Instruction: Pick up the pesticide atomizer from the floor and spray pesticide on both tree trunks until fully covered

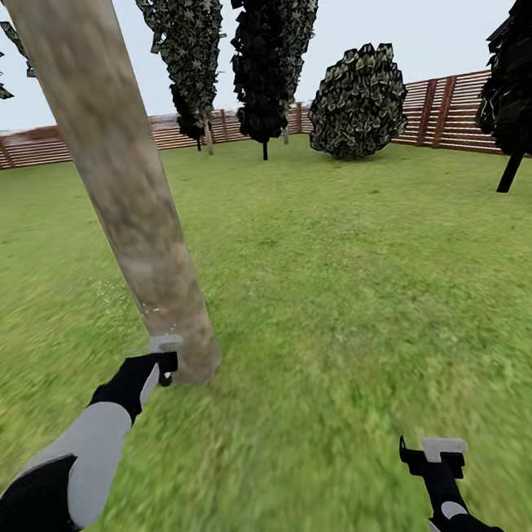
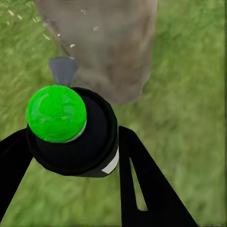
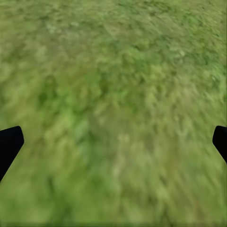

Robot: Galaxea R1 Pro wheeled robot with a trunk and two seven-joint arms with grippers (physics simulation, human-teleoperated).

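Observation:
A thick mottled grey-tan tree trunk (image 1: 119, 191) rises from the grass floor (image 1: 342, 291) at the left of the head view. My left gripper (image 1: 165, 360) is right at its base, shut on the pesticide atomizer (image 2: 90, 142). The atomizer has a black body, a round green cap (image 2: 56, 113) and a grey nozzle (image 2: 63, 70) that points at the trunk (image 2: 109, 47). A few white pesticide specks (image 1: 114, 298) float beside the bark, and more specks (image 2: 47, 26) drift near the nozzle. My right gripper (image 1: 437, 454) hangs open over bare grass (image 3: 113, 94), low at the right.
A brown slatted fence (image 1: 446, 112) rings the lawn. Tall dark leafy trees (image 1: 272, 52) and a round bush (image 1: 357, 105) stand at the back, and another dark tree (image 1: 517, 84) at the far right. Open grass stretches between them and me.

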